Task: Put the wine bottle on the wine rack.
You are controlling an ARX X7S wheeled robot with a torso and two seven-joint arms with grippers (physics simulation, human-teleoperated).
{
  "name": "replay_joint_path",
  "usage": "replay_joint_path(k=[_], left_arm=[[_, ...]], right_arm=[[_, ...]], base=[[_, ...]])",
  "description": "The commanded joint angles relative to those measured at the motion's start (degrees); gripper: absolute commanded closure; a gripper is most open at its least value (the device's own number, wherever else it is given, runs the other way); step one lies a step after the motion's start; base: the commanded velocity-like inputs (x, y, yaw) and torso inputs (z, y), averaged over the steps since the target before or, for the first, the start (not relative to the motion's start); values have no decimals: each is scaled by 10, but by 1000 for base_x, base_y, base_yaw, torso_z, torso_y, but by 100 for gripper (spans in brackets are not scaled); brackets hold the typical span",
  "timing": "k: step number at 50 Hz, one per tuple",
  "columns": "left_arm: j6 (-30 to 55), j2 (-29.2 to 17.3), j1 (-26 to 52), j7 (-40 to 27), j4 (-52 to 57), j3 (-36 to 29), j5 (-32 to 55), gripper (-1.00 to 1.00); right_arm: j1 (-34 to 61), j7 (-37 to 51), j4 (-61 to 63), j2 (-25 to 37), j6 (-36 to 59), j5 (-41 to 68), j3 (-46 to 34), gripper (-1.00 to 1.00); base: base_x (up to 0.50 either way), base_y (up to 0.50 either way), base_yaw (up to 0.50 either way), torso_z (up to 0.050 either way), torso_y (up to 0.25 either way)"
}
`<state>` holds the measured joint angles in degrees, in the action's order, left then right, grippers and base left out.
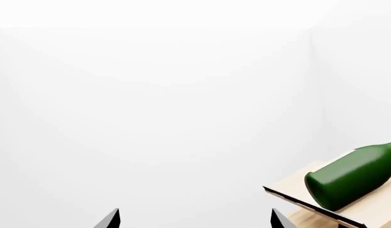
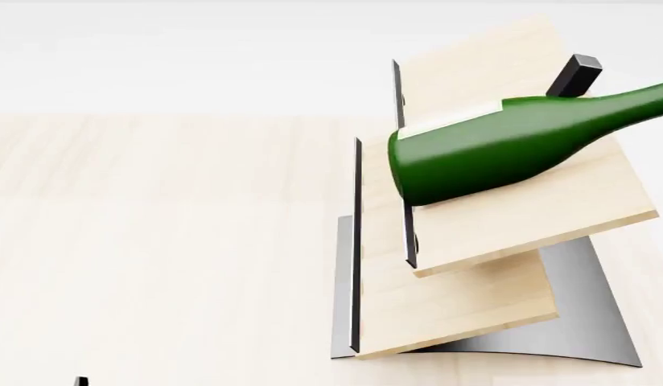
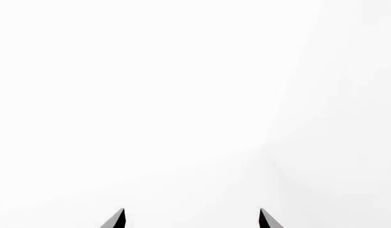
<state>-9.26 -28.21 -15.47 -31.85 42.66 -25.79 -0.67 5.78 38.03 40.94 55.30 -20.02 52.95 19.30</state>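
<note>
The dark green wine bottle (image 2: 492,149) lies on its side on the upper slanted board of the wine rack (image 2: 460,297), base toward the rack's dark metal edge, neck running off to the right past the black peg (image 2: 574,74). The left wrist view shows the bottle's base (image 1: 354,175) resting on the rack's pale board (image 1: 309,216). My left gripper (image 1: 195,219) is open and empty, short of the rack. My right gripper (image 3: 190,219) is open and empty, facing only white wall. Neither arm holds anything.
The rack stands on a pale wood tabletop (image 2: 149,241) with a curved grey metal base (image 2: 589,322). A small dark tip (image 2: 81,381) shows at the lower left edge of the head view. A white wall lies behind.
</note>
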Motion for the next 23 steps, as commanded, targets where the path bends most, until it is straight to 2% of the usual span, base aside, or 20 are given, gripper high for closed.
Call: replay_joint_path(k=[1, 8, 23], left_arm=[[1, -1, 2, -1, 1, 0, 1, -100], [2, -2, 2, -2, 2, -1, 0, -100], [-3, -3, -2, -4, 1, -4, -4, -100]], right_arm=[[-68, 2, 63, -1, -8, -16, 82, -100], [-91, -6, 80, -7, -9, -21, 111, -100], [-175, -43, 146, -44, -34, 20, 232, -100]], base=[[0, 0, 0, 0, 0], [0, 0, 0, 0, 0], [0, 0, 0, 0, 0]])
